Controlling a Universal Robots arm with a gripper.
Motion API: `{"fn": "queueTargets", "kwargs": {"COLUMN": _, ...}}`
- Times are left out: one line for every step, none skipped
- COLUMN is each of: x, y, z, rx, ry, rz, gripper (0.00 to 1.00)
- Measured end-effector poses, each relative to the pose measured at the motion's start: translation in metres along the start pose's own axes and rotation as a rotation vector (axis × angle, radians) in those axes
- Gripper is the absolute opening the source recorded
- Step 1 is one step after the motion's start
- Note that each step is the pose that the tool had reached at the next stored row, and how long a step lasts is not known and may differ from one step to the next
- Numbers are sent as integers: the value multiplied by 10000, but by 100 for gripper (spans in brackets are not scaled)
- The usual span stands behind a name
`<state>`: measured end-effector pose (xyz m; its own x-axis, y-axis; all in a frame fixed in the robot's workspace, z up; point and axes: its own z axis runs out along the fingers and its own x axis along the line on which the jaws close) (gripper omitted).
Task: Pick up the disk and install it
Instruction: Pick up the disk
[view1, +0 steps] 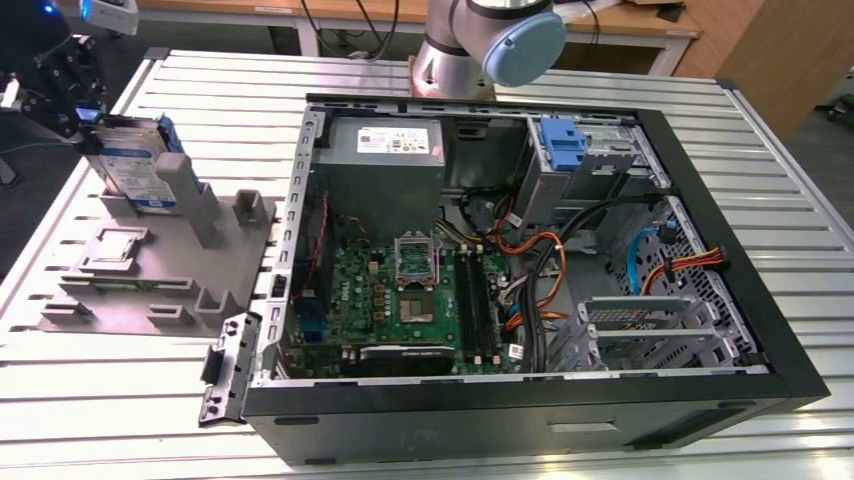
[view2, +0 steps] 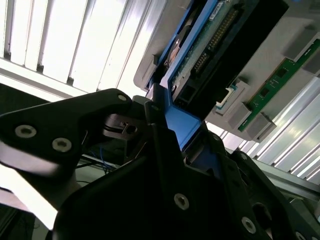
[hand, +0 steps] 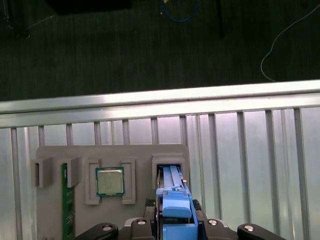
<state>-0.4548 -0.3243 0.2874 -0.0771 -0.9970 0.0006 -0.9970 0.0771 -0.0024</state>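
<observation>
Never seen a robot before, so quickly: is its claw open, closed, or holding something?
Claw: closed on the disk, which stands upright in the grey holder.

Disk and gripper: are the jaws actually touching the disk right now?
Touching. In the second wrist view the gripper has its jaws pressed against both sides of the blue side rail of the disk, with no gap showing.

The disk (view1: 131, 165) has a silvery metal body, a glossy paper label and smooth blue plastic rails. The grey holder (view1: 147, 270) under the disk looks like matt plastic. The desk (view1: 787, 230) is ribbed, shiny bare metal. The end effector (view1: 88, 130) is matt black.
</observation>
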Motion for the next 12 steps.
{"fn": "queueTargets", "kwargs": {"x": 0, "y": 0, "z": 0, "rx": 0, "ry": 0, "rz": -87, "gripper": 37}}
{"fn": "queueTargets", "kwargs": {"x": 0, "y": 0, "z": 0, "rx": 0, "ry": -1, "rz": -103, "gripper": 37}}
{"fn": "queueTargets", "kwargs": {"x": 0, "y": 0, "z": 0, "rx": 0, "ry": -1, "rz": -117, "gripper": 37}}
{"fn": "queueTargets", "kwargs": {"x": 0, "y": 0, "z": 0, "rx": 0, "ry": -1, "rz": -130, "gripper": 37}}
{"fn": "queueTargets", "kwargs": {"x": 0, "y": 0, "z": 0, "rx": 0, "ry": -1, "rz": -226, "gripper": 37}}
{"fn": "queueTargets", "kwargs": {"x": 0, "y": 0, "z": 0, "rx": 1, "ry": -2, "rz": -369, "gripper": 37}}
{"fn": "queueTargets", "kwargs": {"x": 0, "y": 0, "z": 1, "rx": 1, "ry": -2, "rz": -411, "gripper": 37}}
{"fn": "queueTargets", "kwargs": {"x": 0, "y": 0, "z": 0, "rx": 0, "ry": -2, "rz": -421, "gripper": 37}}
{"fn": "queueTargets", "kwargs": {"x": 0, "y": 0, "z": 0, "rx": 0, "ry": -2, "rz": -432, "gripper": 37}}
{"fn": "queueTargets", "kwargs": {"x": 0, "y": 0, "z": 0, "rx": 0, "ry": -2, "rz": -444, "gripper": 37}}
{"fn": "queueTargets", "kwargs": {"x": 0, "y": 0, "z": 1, "rx": 1, "ry": -2, "rz": -454, "gripper": 37}}
{"fn": "queueTargets", "kwargs": {"x": 0, "y": 0, "z": 0, "rx": 0, "ry": -2, "rz": -466, "gripper": 37}}
